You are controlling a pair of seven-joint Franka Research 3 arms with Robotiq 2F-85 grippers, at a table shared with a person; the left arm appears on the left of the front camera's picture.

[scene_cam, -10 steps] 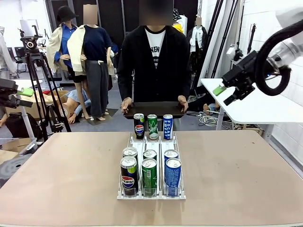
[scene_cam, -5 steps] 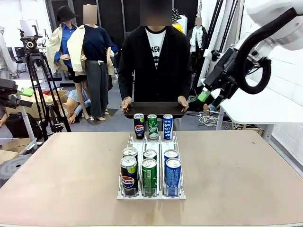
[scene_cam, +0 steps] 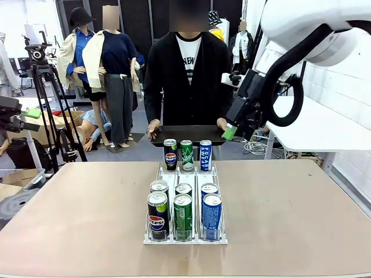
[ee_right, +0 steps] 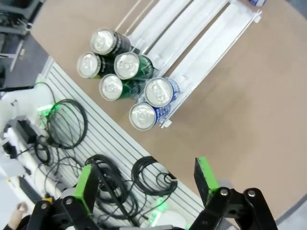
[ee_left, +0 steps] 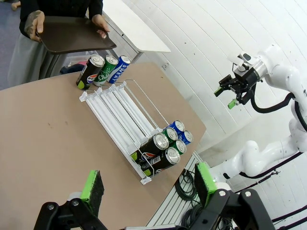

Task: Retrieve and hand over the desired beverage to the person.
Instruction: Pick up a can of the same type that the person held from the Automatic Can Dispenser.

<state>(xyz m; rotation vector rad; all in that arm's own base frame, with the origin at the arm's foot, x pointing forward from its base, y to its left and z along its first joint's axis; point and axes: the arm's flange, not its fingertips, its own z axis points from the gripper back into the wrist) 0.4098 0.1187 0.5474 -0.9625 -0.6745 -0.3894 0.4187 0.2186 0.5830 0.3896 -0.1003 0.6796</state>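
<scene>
Hanging above the table (scene_cam: 290,220), right gripper (ee_right: 145,177) spread wide — empty, left gripper (ee_left: 148,179) likewise, person (scene_cam: 188,75) holding tray (scene_cam: 188,134).

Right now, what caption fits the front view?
Open right gripper hangs in the air at right; person holds a tray; six cans at the rack's near end, three at its far end.

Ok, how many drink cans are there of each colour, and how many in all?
Black Pepsi cans: 3
Green cans: 3
Blue cans: 3
Total: 9 cans
</scene>
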